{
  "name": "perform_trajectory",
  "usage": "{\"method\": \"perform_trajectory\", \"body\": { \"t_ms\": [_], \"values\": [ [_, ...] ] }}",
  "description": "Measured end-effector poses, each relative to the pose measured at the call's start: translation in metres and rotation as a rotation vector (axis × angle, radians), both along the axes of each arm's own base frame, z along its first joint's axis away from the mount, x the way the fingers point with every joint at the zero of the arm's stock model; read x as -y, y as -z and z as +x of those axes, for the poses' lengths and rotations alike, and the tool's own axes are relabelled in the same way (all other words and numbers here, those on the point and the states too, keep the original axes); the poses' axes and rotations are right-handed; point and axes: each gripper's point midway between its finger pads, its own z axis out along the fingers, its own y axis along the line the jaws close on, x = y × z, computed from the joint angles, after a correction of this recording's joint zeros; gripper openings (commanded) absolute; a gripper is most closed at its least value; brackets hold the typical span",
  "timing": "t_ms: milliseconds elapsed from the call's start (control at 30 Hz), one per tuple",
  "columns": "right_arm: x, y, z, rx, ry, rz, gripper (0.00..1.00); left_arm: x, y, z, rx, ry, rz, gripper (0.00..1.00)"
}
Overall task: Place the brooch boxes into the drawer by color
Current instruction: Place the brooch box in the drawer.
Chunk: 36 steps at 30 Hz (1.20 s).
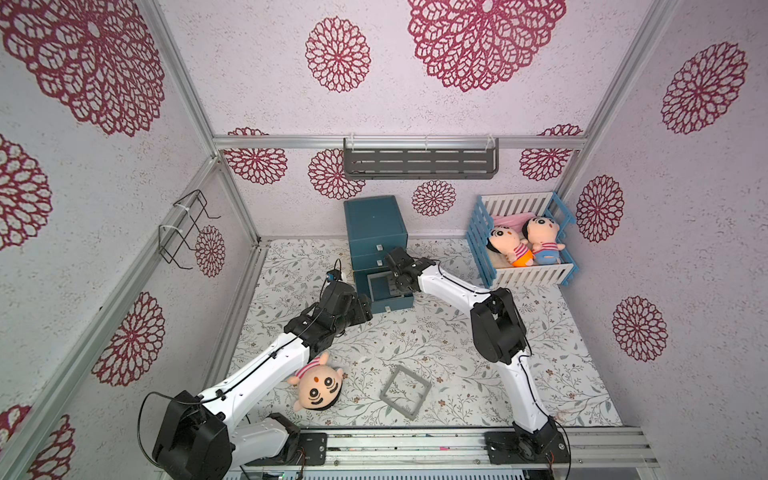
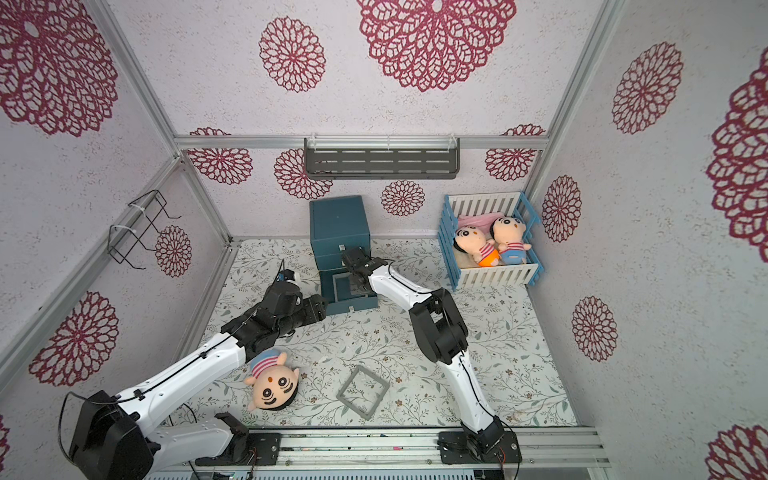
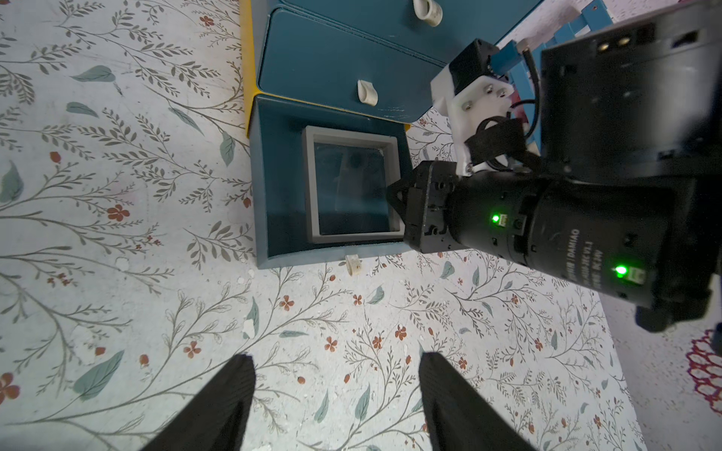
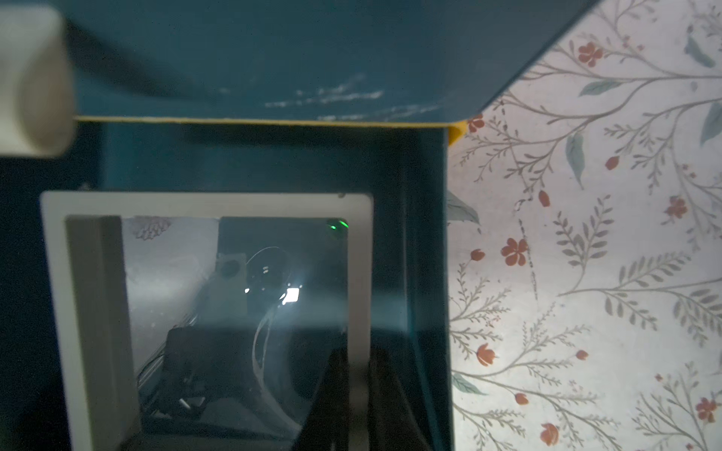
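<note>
The drawer cabinet (image 1: 376, 222) is dark teal and stands at the back of the mat, its bottom drawer (image 3: 273, 175) pulled out. A grey brooch box (image 4: 203, 205) lies flat inside that open drawer. My right gripper (image 4: 359, 355) reaches down into the drawer and is shut on one side of the box's frame. A second grey brooch box (image 1: 415, 375) lies on the mat near the front edge, apart from both arms. My left gripper (image 3: 336, 357) hovers open over bare mat just in front of the open drawer, with nothing between its fingers.
A plush doll head (image 1: 318, 384) lies beside my left arm near the front. A blue-and-white crib (image 1: 525, 272) holding two dolls stands at the back right. A grey shelf (image 1: 419, 162) hangs on the back wall and a wire rack (image 1: 185, 228) on the left wall.
</note>
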Motion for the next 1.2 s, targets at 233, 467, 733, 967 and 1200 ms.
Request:
{"method": "perform_trajectory", "body": {
  "t_ms": [233,467,733,967,1200],
  "values": [
    [-0.001,0.010,0.007,-0.012,-0.002,0.005,0.00,0.000,0.000,0.000,0.000,0.000,0.000,0.74],
    [0.001,0.018,0.009,-0.023,-0.002,0.002,0.00,0.000,0.000,0.000,-0.001,-0.001,0.000,0.74],
    [-0.003,0.025,0.010,-0.039,-0.017,0.011,0.15,0.000,0.000,0.000,-0.001,-0.003,-0.003,0.74],
    [-0.005,0.025,0.011,-0.035,-0.030,0.018,0.30,0.000,0.000,0.000,-0.002,-0.001,-0.006,0.74],
    [-0.010,0.021,0.016,0.005,-0.045,0.044,0.32,0.000,0.000,0.000,-0.004,-0.002,-0.007,0.74]
  ]
}}
